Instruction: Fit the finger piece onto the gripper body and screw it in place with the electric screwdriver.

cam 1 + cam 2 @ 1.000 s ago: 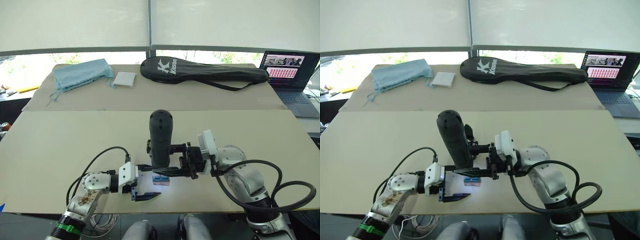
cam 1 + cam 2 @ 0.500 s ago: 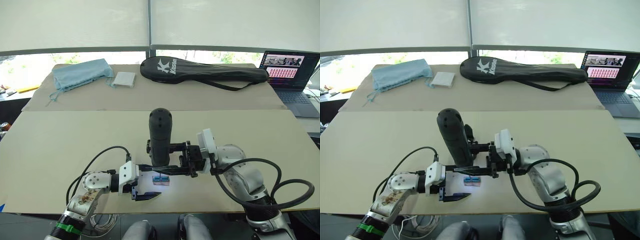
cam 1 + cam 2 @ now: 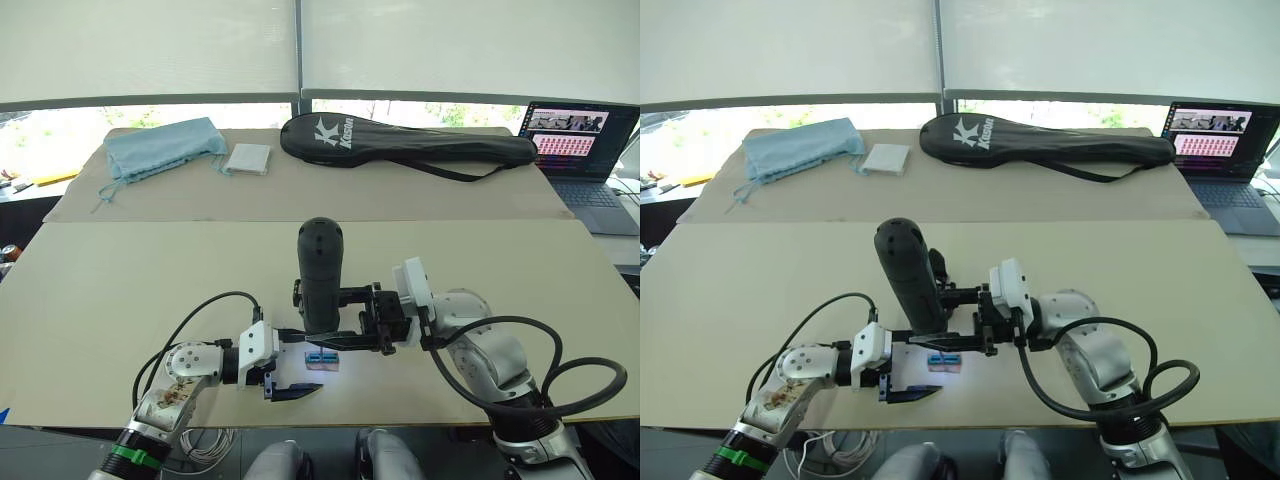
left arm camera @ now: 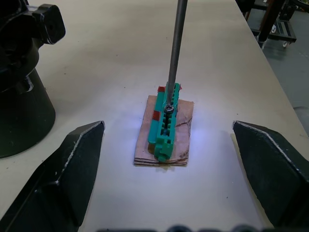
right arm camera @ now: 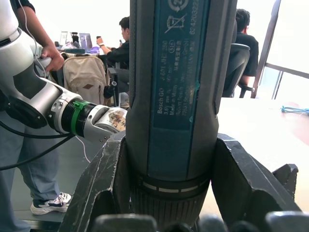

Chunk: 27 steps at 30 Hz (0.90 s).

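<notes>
A big tan table [image 3: 120, 280] has a second table [image 3: 300, 195] pushed against its far side. On the near one lie a small green-and-tan box [image 4: 165, 126] and, just beside it, the black gripper body [image 4: 21, 87]. On the far one lie a blue cloth [image 3: 160, 147], a white pad [image 3: 248, 158] next to it, and a long black bag [image 3: 400, 140] with white letters; an open laptop [image 3: 583, 160] is on a separate white surface off the right end.
</notes>
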### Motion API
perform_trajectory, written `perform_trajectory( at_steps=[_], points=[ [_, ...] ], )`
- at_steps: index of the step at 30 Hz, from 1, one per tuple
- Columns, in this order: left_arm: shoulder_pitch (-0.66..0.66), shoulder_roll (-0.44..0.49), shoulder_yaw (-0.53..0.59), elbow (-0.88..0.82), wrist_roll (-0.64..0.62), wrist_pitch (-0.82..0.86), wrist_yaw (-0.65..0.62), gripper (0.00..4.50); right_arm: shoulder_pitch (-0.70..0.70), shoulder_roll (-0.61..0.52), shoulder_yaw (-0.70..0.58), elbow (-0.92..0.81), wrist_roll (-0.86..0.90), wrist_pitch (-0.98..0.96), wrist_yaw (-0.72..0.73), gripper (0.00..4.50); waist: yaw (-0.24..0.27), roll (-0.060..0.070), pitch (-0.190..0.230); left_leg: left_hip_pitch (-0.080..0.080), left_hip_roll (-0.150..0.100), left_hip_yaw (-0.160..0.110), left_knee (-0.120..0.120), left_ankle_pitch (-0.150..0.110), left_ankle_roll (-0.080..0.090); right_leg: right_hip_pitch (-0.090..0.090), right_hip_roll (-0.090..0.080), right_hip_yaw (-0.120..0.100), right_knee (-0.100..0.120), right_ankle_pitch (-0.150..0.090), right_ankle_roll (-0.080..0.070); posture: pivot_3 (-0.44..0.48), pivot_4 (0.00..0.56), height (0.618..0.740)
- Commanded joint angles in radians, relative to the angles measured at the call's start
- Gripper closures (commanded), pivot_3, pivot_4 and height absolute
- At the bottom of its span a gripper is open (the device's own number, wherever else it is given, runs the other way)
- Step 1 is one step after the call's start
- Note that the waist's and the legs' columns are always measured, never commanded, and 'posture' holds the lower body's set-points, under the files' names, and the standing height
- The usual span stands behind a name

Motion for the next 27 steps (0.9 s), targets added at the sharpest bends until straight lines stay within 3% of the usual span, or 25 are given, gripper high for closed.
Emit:
perform_trajectory(
  at_steps=[1,27],
  points=[
    [0.016,-0.002,-0.031,0.021,0.021,0.014,0.008,0.02,-0.026,0.006,-0.013,-0.024,0.010,-0.027,0.003,2.57,0.000,0.000,0.000,0.000,0.000,0.000,0.000,0.000,0.000,0.000,0.000,0.000,0.000,0.000,0.000,0.000,0.150,0.740],
    [0.016,-0.007,-0.031,0.046,0.025,-0.010,0.011,0.02,-0.021,0.006,-0.007,-0.025,0.001,-0.024,0.004,2.57,0.000,0.000,0.000,0.000,0.000,0.000,0.000,0.000,0.000,0.000,0.000,0.000,0.000,0.000,0.000,0.000,0.150,0.740]
  ],
)
